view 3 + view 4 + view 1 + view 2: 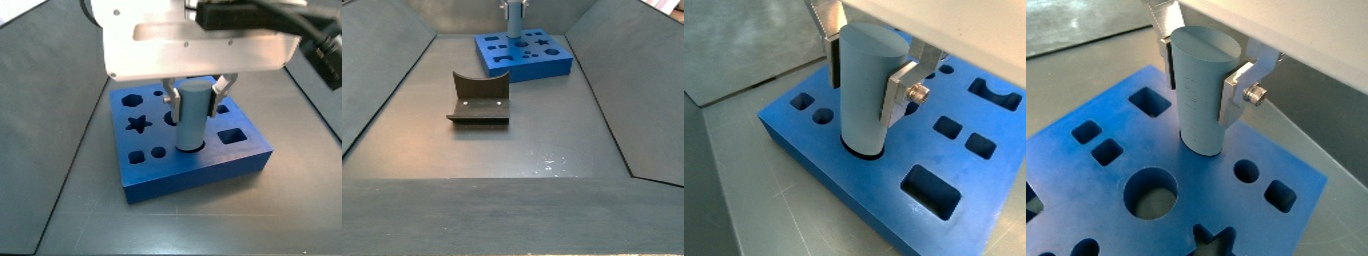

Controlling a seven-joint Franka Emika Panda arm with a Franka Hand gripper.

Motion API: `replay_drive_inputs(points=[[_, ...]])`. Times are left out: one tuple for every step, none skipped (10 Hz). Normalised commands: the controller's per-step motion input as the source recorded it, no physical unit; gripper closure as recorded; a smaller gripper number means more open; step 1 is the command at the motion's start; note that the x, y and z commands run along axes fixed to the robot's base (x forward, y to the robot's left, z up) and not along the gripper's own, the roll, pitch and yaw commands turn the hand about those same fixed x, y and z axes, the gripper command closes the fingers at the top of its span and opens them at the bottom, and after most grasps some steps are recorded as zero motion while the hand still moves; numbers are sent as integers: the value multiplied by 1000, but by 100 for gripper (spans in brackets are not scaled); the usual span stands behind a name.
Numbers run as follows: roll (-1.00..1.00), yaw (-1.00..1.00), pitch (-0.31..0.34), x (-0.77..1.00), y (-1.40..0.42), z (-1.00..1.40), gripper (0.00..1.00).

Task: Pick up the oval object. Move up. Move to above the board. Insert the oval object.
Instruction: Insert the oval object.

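Note:
The oval object (pixel 865 100) is a light grey-blue peg. It stands upright between my gripper's (pixel 869 85) silver fingers (pixel 901 92), which press on its two sides. Its lower end sits in a cutout in the top of the blue board (pixel 824 165), with a dark rim showing round its base. Both wrist views show this, with the peg (pixel 1200 100), the gripper (pixel 1203 78) and the board (pixel 1186 175). In a side view the gripper (pixel 195 95) holds the peg (pixel 191 120) over the board (pixel 187 168). Another side view shows the peg (pixel 513 22) on the board (pixel 545 63) at the far end.
The board has other open cutouts: a star (pixel 135 124), a round hole (pixel 1152 192) and squares (pixel 933 188). The dark fixture (pixel 477 100) stands on the grey floor, nearer than the board. Sloped grey walls (pixel 389 95) border the floor.

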Motion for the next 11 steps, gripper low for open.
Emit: replay_drive_inputs(points=[[19,0,-20,0,-14,-94,100],[136,0,-54,-49,-126,-286,100],[109,0,-60,-29,-37,-326,100],[34,0,-44,0,-3,-154,100],[0,0,-24,0,0,0,100],[51,0,-26,0,-9,-129,100],[110,0,-41,103,-49,-271,100],[154,0,-46,171,-26,-409,100],[129,0,-53,183,-6,-423,100],[60,0,-27,163,0,-280,100],[4,-9,-4,80,0,-129,100]])
